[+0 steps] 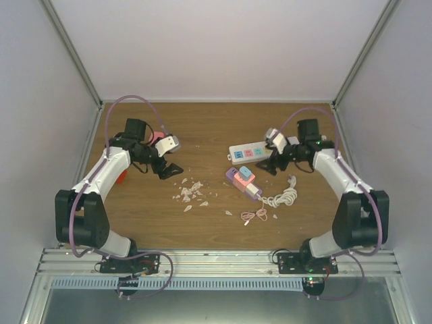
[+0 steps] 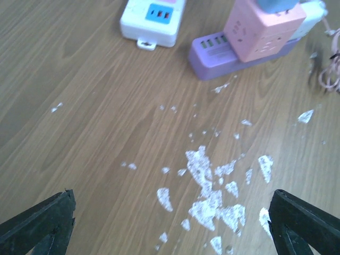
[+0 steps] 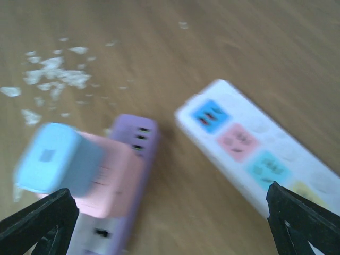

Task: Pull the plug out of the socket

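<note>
The light-blue square plug (image 3: 56, 159), seated in the pink block socket (image 3: 114, 180), is recorded just left of the nearer right pincer (image 3: 169, 190), released and empty.

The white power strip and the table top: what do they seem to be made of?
White power strip: probably moulded plastic, smooth and slightly glossy, with rounded edges and coloured socket inserts. Table top: wood or wood-look laminate, matte, with a brown grain pattern; the pictures do not settle which.
</note>
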